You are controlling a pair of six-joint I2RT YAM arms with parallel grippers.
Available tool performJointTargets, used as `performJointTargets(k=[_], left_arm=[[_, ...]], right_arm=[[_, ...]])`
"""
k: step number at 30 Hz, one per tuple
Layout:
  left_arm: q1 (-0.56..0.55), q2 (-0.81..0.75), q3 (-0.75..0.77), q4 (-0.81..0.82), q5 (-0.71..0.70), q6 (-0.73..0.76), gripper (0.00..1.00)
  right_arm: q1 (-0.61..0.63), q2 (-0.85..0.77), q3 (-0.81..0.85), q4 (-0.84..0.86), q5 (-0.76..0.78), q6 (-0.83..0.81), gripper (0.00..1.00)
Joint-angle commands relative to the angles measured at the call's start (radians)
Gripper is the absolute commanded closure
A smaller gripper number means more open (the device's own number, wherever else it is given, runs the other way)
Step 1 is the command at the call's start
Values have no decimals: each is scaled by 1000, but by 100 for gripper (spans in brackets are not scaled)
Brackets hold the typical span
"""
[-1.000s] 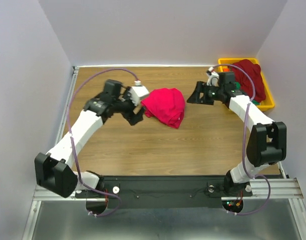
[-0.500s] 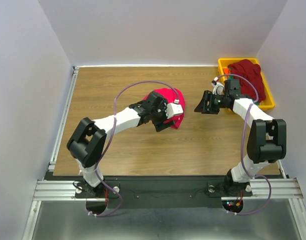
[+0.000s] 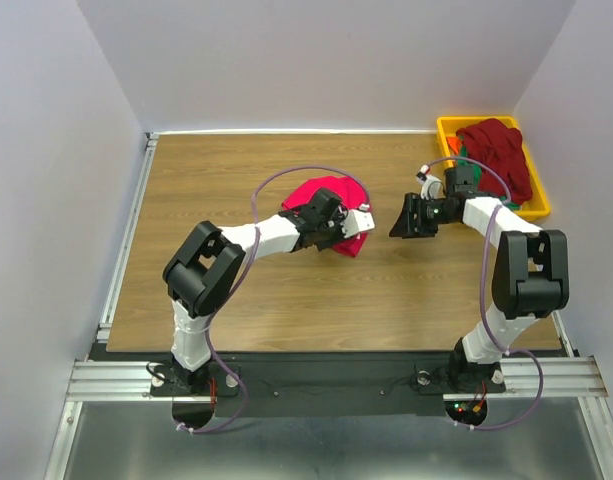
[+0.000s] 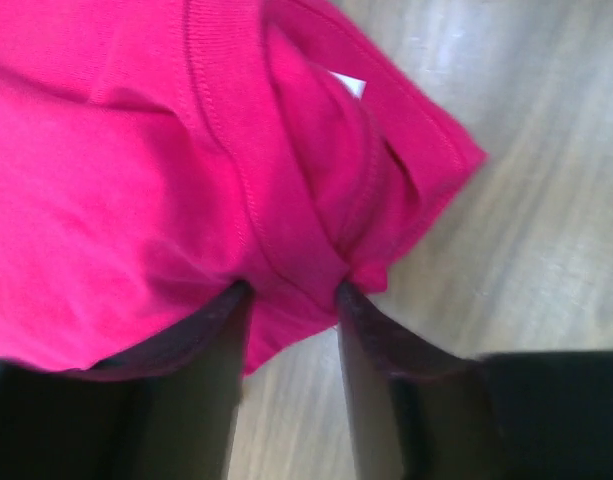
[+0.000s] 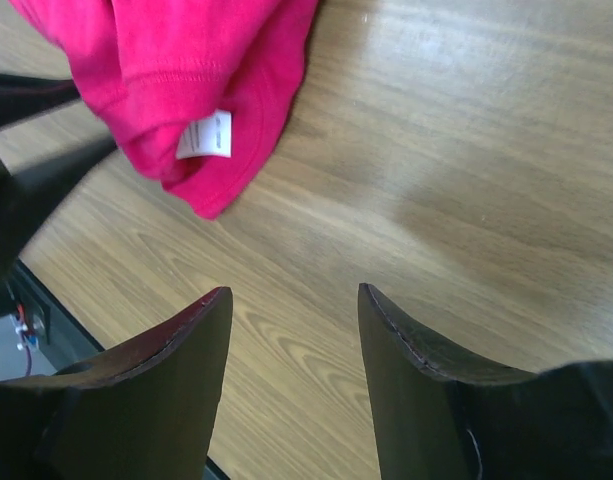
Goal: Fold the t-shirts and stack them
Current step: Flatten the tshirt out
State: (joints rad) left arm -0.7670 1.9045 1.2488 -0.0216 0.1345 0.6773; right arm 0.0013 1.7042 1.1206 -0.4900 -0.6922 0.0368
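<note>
The left pincer [image 4: 291, 288] lies low over the middle of the worktop [image 3: 236, 290], its two fingers closing on a bunched fold at the near edge of the crimson-pink t-shirt [image 3: 324, 188]. The cloth puckers where the fingertips press in. That t-shirt sits crumpled in a loose heap on the wood, hems and seams doubled over one another, and a small white label [image 5: 204, 135] shows at its right-hand end. Just to the right of the heap, the right pincer [image 5: 294, 292] hangs over bare wood with its fingers apart, holding and touching nothing. At the far right corner stands the yellow tray [image 3: 444, 126], with the dark maroon t-shirt [image 3: 496, 150] piled in it and spilling over its rim.
</note>
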Motion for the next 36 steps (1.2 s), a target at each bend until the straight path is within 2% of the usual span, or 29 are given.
performJointTargets(k=[1,3,5,10,15,26,29,36], left_arm=[[1,-7,75,37,-44,-7,73],[20,-30,89,23,8,-33,89],[41,-67,119,-47,94,-82,100],[182,-107,228,-194,282,-194,100],[302,-88,336,-313,454,-306,100],[445,36,472,-379,570,-455,100],[474,73,506,-380,590,-501,100],[495,88,506,-377,596,-510,100]], right_arm=[[5,15,-25,-4,-40,-66,41],[3,23,-27,-1,-38,-78,41],[3,37,-22,7,-35,-81,40],[11,49,-24,62,-46,-40,34],[67,67,-15,158,-47,52,24],[310,155,1,340,74,112,15],[373,170,8,378,57,117,14],[443,258,44,453,184,152,15]])
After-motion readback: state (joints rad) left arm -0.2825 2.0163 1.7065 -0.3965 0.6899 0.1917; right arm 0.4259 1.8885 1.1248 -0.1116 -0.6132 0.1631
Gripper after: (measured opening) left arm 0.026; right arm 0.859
